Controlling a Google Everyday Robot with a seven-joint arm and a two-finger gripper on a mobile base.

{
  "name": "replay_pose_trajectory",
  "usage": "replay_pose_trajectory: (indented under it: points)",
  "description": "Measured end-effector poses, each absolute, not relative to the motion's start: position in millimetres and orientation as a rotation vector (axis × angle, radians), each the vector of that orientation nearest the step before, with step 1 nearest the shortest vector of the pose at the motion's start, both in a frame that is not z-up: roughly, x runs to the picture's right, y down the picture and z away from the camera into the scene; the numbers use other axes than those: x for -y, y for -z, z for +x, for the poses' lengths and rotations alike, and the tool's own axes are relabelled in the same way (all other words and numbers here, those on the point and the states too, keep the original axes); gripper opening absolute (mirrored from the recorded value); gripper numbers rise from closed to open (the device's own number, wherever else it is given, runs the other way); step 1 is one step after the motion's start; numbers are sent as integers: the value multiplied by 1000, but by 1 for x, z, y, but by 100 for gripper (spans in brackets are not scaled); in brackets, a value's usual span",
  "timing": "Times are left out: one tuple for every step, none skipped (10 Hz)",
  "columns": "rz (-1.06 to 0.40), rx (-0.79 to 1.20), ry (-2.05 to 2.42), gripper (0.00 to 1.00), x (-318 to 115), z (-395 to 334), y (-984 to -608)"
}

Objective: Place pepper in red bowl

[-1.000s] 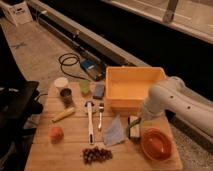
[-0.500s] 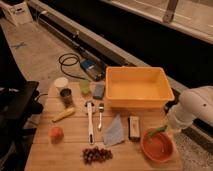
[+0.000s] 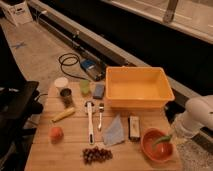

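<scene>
The red bowl (image 3: 153, 148) sits at the front right corner of the wooden table. The dark green pepper (image 3: 163, 141) is held over it. My white arm (image 3: 196, 118) comes in from the right edge of the view. The gripper (image 3: 176, 132) at its end is just right of the bowl, holding the pepper's upper tip.
A large yellow tub (image 3: 138, 88) stands behind the bowl. On the table are a black box (image 3: 134, 127), a blue cloth (image 3: 115, 131), a fork (image 3: 100, 116), a white utensil (image 3: 90, 121), grapes (image 3: 96, 155), a corn cob (image 3: 63, 115), an orange-red fruit (image 3: 56, 133) and cups (image 3: 66, 96).
The arm has drawn back to the right, from over the table to beyond its right edge. The pepper is now held over the red bowl.
</scene>
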State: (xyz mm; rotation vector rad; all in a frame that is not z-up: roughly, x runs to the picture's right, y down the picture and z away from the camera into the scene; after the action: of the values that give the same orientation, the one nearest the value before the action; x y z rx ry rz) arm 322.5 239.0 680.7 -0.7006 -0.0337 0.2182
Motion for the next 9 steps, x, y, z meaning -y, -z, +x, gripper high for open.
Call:
replay_pose_trajectory:
  points:
    - [-715, 43, -227, 14, -245, 306, -684]
    - [-727, 49, -230, 22, -249, 294, -687]
    - [-736, 58, -236, 33, -252, 283, -689]
    - [-744, 66, -245, 44, -256, 280, -691]
    - [-746, 70, -251, 55, -256, 280, -693]
    - [-749, 69, -251, 65, -256, 281, -694]
    - [-750, 67, -253, 74, -256, 283, -694]
    - [-745, 62, -257, 79, -255, 286, -692]
    - [-740, 59, -260, 80, -254, 289, -691]
